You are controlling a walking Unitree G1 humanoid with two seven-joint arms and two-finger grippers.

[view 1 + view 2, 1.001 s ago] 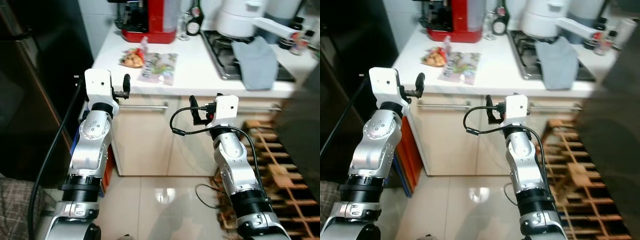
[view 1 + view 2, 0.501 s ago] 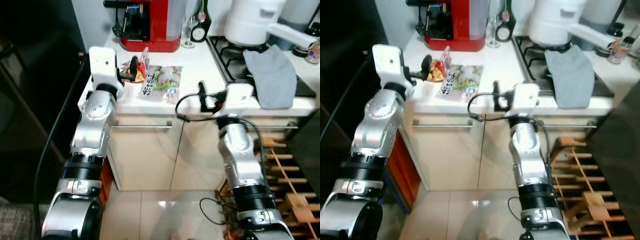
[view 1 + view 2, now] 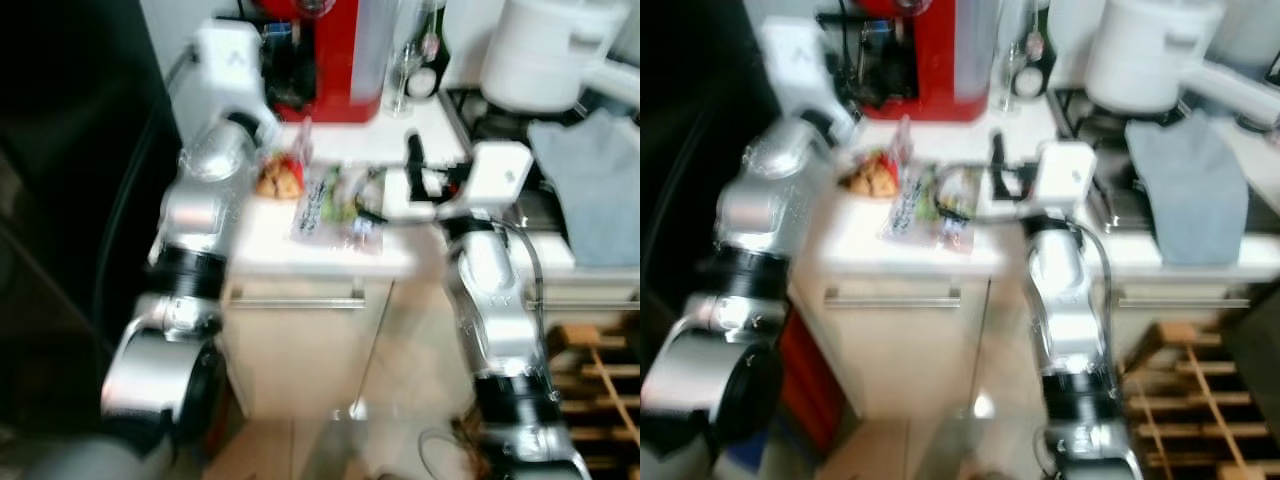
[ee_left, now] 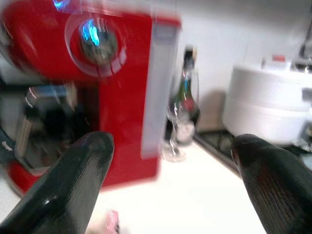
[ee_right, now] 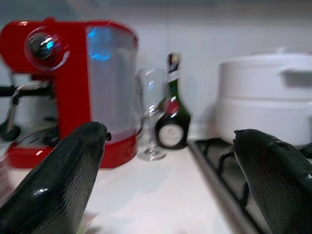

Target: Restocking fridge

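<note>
Though blurred in the head views, enough to judge the hazards. Taking the clear flat plastic packet of greens (image 3: 335, 205) as the dial's centre, lying on the white countertop (image 3: 330, 255) between the two arms.

Biggest risk: knocking the tall red coffee machine (image 5: 73, 87) at twelve o'clock. Left gripper (image 4: 170, 161) raised right in front of it, fingers spread wide, gripping nothing; likely to shove it if driven forward instead of down.

Next: catching the stemmed clear wine glass (image 5: 151, 117) and the dark round-bellied glass bottle (image 5: 171, 117) at one o'clock, just beside the machine. Both light and tippable. Right gripper (image 5: 170, 156) aimed straight at them, fingers likewise wide apart and empty.

Smaller worry: pinching only a corner of the slick packet and dropping it on the way to the fridge, or dragging the small clear bag of orange-brown food (image 3: 280, 180) at ten o'clock, touching or nearly touching it; cannot tell which through the blur.

Around:
- at nine o'clock, a tall black mass (image 3: 70, 150), probably the fridge, door state not readable;
- at two o'clock, a big white lidded pot (image 3: 540, 65) on the hob;
- at three o'clock, a draped grey cloth (image 3: 590, 190);
- at five o'clock, low down, a slatted wooden rack (image 3: 600, 380), likely in the way of a right-hand step;
- at six o'clock, a slim metal cupboard handle (image 3: 290, 302).
</note>
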